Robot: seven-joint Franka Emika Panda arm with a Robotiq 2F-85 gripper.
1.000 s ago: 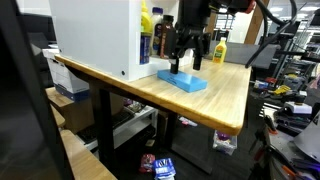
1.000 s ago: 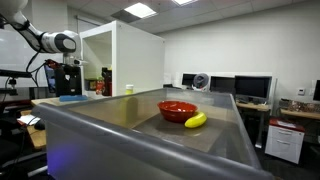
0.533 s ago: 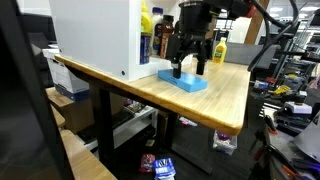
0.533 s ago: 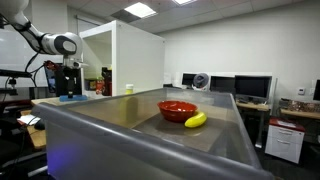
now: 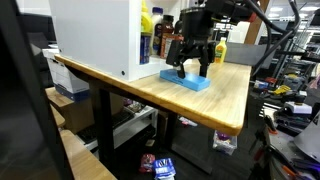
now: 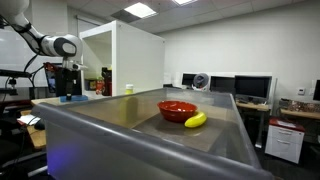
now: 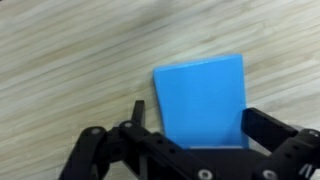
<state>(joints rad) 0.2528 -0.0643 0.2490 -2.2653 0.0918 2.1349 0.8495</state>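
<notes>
Gripper [image 5: 190,68] hovers empty and spread wide, low over the blue block [image 7: 200,95], which lies flat on the wooden table [image 5: 222,100] near the white cabinet [image 5: 95,35], jaws seemingly set to straddle its width

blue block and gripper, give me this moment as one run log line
gripper: open | position: over blue block | held: nothing | blue block: flat on wooden table
</notes>
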